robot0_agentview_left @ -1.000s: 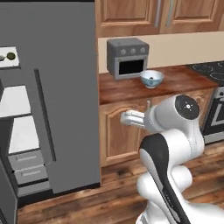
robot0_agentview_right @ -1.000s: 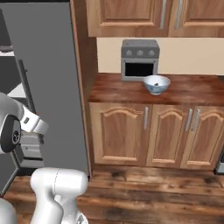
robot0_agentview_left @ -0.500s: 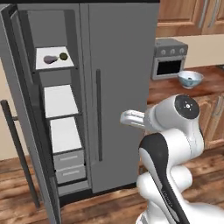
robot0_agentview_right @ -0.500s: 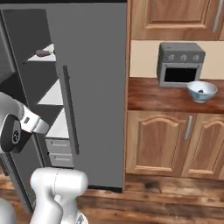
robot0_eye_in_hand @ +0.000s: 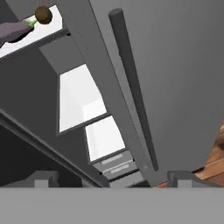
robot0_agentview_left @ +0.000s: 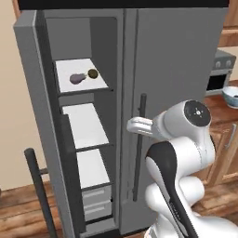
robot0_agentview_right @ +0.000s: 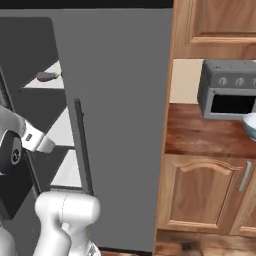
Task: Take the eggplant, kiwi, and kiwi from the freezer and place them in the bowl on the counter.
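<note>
The freezer (robot0_agentview_left: 176,60) stands with its tall narrow left door (robot0_agentview_left: 51,139) swung open. On its top white shelf lie the purple-grey eggplant (robot0_agentview_left: 76,78) and one olive-brown kiwi (robot0_agentview_left: 93,73), close together; the hand view shows the eggplant (robot0_eye_in_hand: 15,30) and that kiwi (robot0_eye_in_hand: 43,15) at its upper left. A second kiwi is hidden. My gripper (robot0_eye_in_hand: 113,179) is open and holds nothing; it hangs in front of the freezer, well below that shelf, near the black bar handle (robot0_eye_in_hand: 131,83). The bowl (robot0_agentview_left: 231,95) sits on the counter (robot0_agentview_right: 210,135) far to the right.
A grey toaster oven (robot0_agentview_right: 230,95) stands on the counter behind the bowl (robot0_agentview_right: 251,125). Lower white shelves (robot0_agentview_left: 86,125) and drawers (robot0_agentview_left: 97,204) fill the open compartment. The open door's handle (robot0_agentview_left: 39,190) juts out at the lower left. Wooden cabinet doors (robot0_agentview_right: 200,195) run below the counter.
The whole picture has shifted: the base has driven left, so the open freezer now fills the middle and the counter with the bowl sits at the right edge. The arm's pose looks unchanged.
</note>
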### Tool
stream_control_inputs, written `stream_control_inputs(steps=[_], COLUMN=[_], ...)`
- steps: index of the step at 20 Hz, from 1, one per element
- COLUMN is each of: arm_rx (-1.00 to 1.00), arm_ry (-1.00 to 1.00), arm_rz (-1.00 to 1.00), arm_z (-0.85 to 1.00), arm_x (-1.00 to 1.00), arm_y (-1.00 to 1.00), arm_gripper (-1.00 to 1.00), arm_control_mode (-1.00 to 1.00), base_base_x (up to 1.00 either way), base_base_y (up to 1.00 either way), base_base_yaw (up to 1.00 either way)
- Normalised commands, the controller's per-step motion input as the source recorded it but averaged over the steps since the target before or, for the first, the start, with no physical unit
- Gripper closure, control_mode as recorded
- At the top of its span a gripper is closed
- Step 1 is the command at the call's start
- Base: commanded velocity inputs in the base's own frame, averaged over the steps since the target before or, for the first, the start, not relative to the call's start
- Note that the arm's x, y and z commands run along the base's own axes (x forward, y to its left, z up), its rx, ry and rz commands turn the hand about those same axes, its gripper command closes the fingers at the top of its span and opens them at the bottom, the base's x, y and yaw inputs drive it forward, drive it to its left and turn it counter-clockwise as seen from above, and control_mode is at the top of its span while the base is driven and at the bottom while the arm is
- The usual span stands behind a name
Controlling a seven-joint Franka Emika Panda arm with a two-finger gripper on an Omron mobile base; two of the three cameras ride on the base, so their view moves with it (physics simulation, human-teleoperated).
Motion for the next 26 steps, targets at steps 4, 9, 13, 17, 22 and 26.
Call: stream_control_inputs(steps=[4,9,13,17,22,26], arm_rx=[0.0,0.0,0.0,0.0,0.0,0.0], arm_ry=[0.0,0.0,0.0,0.0,0.0,0.0], arm_rz=[0.0,0.0,0.0,0.0,0.0,0.0], arm_z=[0.0,0.0,0.0,0.0,0.0,0.0], arm_x=[0.0,0.0,0.0,0.0,0.0,0.0], arm_y=[0.0,0.0,0.0,0.0,0.0,0.0], arm_gripper=[-1.0,-1.0,-1.0,-1.0,-1.0,-1.0], arm_control_mode=[1.0,1.0,1.0,1.0,1.0,1.0], base_base_x=[0.9,0.5,0.14,-0.39,-0.2,0.0], base_base_y=[0.07,0.47,0.73,0.64,0.04,-0.42], base_base_yaw=[0.0,0.02,0.11,0.09,0.0,0.0])
